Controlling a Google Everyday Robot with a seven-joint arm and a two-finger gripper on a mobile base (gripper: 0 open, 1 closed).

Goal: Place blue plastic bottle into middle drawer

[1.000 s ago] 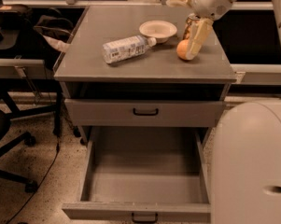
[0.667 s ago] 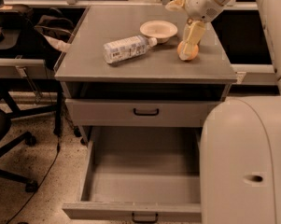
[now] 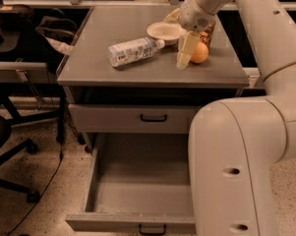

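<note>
The blue plastic bottle (image 3: pixel 133 52) lies on its side on the grey cabinet top (image 3: pixel 88 68), white cap pointing right toward a white bowl (image 3: pixel 166 32). The middle drawer (image 3: pixel 137 191) is pulled out below, its grey interior showing nothing inside and its black handle at the front edge. My gripper (image 3: pixel 187 53) hangs over the cabinet top, to the right of the bottle's cap and just left of an orange fruit (image 3: pixel 200 54). It holds nothing that I can see.
A brownish can (image 3: pixel 207 33) stands behind the orange. A closed drawer front (image 3: pixel 137 118) sits above the open one. My arm's bulk (image 3: pixel 231 166) covers the drawer's right part. Office chairs (image 3: pixel 10 146) and a desk (image 3: pixel 24 68) stand to the left.
My gripper has moved left and slightly toward the front, from above the orange to beside it, nearer the bottle's cap. The bottle has not moved.
</note>
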